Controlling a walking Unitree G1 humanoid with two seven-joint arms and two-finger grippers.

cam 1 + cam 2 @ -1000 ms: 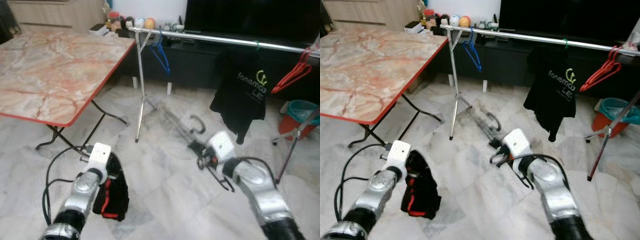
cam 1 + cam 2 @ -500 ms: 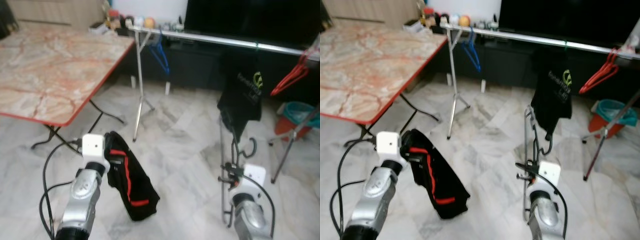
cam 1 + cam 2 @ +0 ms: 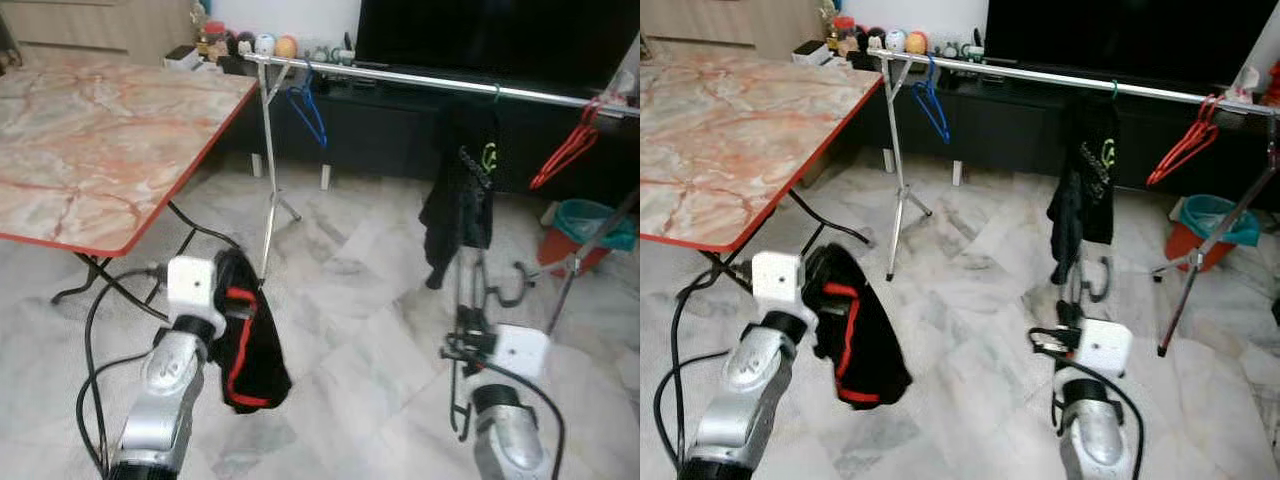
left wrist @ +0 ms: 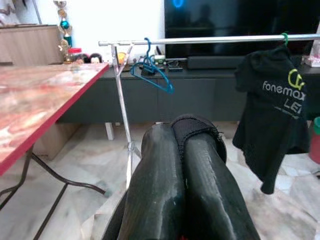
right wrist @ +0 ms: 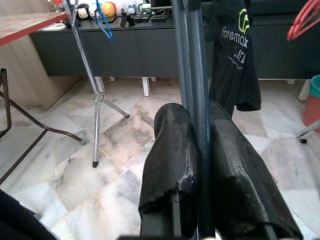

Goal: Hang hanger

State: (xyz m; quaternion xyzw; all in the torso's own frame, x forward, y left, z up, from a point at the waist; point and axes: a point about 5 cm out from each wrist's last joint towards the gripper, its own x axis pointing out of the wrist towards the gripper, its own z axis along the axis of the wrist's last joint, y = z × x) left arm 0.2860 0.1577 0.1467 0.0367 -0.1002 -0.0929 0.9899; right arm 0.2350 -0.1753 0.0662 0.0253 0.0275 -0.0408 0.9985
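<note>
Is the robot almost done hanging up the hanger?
Not yet. Already done: a black T-shirt, a blue hanger and a red hanger hang on the silver rail. In hand: the right gripper is shut on a grey hanger, and the left gripper is shut on a black-and-red garment. Left: lifting that hanger onto the rail.

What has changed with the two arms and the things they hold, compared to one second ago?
The right end effector has turned the grey hanger from lying slanted and low to standing upright. The left end effector has lifted the black garment with red trim higher, so it hangs free. Both grips stayed shut. The rail, its black T-shirt and the blue hanger did not change.
</note>
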